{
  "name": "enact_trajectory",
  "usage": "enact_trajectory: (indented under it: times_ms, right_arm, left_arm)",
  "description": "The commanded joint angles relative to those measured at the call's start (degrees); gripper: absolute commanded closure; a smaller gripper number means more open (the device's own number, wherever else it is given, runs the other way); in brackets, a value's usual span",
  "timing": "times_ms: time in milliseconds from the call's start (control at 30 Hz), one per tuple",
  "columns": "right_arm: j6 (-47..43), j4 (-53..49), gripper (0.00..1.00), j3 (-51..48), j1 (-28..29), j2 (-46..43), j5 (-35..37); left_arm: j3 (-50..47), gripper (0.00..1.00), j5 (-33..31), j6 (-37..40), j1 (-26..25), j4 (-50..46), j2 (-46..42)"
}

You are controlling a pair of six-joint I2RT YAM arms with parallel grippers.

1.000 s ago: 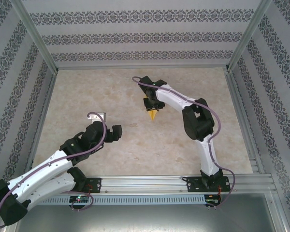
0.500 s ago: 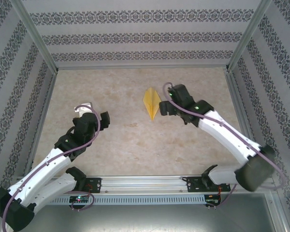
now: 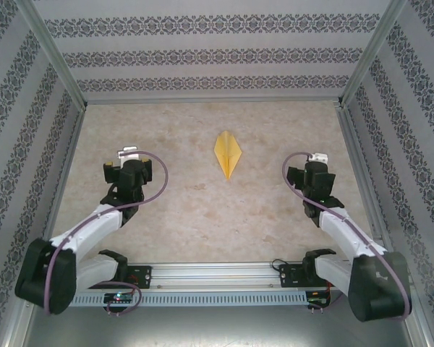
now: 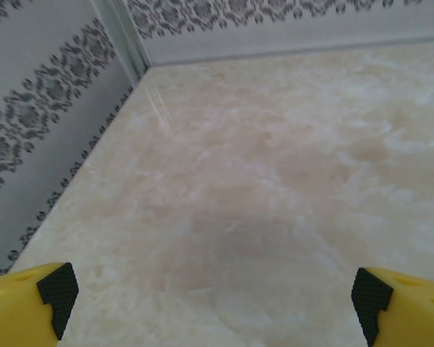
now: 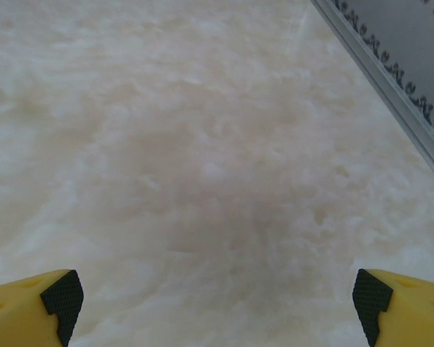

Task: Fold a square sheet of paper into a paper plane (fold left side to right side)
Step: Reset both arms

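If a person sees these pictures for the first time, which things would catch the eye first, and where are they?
The yellow paper plane catches the eye first: a narrow pointed dart lying alone on the pale marbled table, its long tip toward the near edge. The left gripper and the right gripper sit apart from it on either side, both open and holding nothing. The patterned walls around the table stand out too.

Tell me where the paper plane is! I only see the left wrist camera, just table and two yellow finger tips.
Observer: The paper plane lies flat near the middle of the table.
Operator: Is anything holding it?
Observer: No. The right gripper is off to the plane's right, open and empty.
Operator: Which way does it point?
Observer: Its long sharp tip points toward the table's near edge.
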Motion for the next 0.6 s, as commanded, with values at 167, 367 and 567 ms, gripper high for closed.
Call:
enact_trajectory:
  times_ms: [167, 367, 567]
  right_arm:
    - [-7.3, 30.7, 0.02, -1.7, -2.4, 13.0, -8.2]
    - [-8.8, 44.7, 0.02, -1.9, -2.8, 25.3, -11.7]
    - [-7.4, 42.7, 0.02, -1.6, -4.2, 24.7, -12.6]
  left_arm:
    - [-5.5, 0.0, 11.9, 8.2, 5.2, 28.5, 12.4]
    - [-9.6, 0.0, 21.1, 5.1, 10.6, 41.6, 20.4]
    - [-5.0, 0.0, 28.0, 2.9, 14.5, 34.8, 23.6]
